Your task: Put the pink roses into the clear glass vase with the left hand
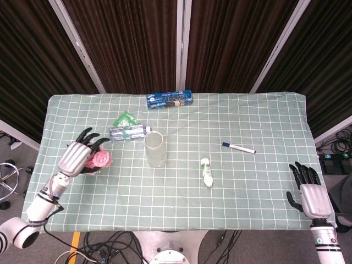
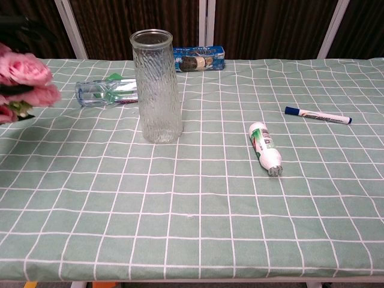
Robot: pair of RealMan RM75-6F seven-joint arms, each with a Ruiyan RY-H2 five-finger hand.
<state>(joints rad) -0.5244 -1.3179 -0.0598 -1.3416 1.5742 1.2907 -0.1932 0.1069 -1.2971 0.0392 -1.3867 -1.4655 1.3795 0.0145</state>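
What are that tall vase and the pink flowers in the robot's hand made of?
The vase looks like clear glass with a rippled, textured wall: the cloth and the things behind it show through it. The pink roses held in the left hand look artificial, probably fabric or plastic, since the petals look matte and very even in colour; the pictures cannot settle that.

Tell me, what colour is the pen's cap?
Dark blue; the pen shows best in the chest view.
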